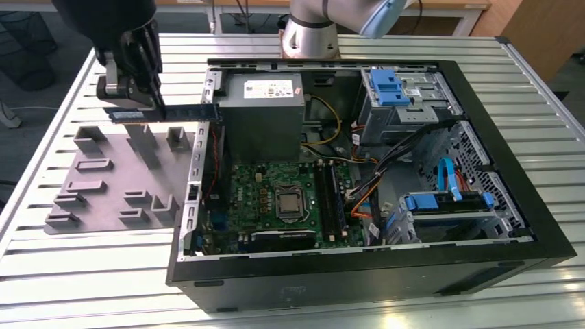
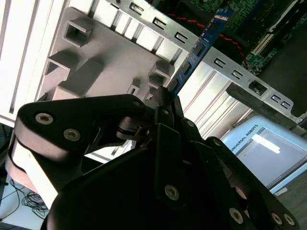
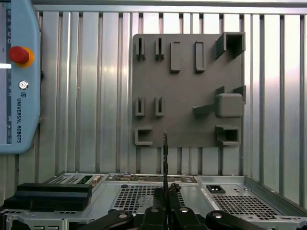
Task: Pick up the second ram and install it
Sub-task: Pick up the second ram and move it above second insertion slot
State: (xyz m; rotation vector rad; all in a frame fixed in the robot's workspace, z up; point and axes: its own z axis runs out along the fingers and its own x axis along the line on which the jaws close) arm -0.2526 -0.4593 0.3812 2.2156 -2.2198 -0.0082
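Observation:
My gripper (image 1: 134,110) is shut on the second ram (image 1: 183,112), a long narrow stick held level in the air. It hangs above the far edge of the grey moulded tray (image 1: 109,185), with its free end reaching the left wall of the open computer case (image 1: 196,157). In the second wrist view the blue stick (image 2: 201,43) juts out from between the fingers (image 2: 165,103) toward the case frame. In the first wrist view the ram (image 3: 165,158) shows edge-on over the tray (image 3: 187,91). The green motherboard (image 1: 274,199) lies inside the case with dark memory slots (image 1: 327,199) on its right side.
A grey power-supply box (image 1: 263,113) sits in the case beside the ram's free end. Drive bays with blue clips (image 1: 393,86) and cables fill the exterior view's right of the case. A teach pendant (image 3: 19,76) lies on the slatted table (image 1: 73,260).

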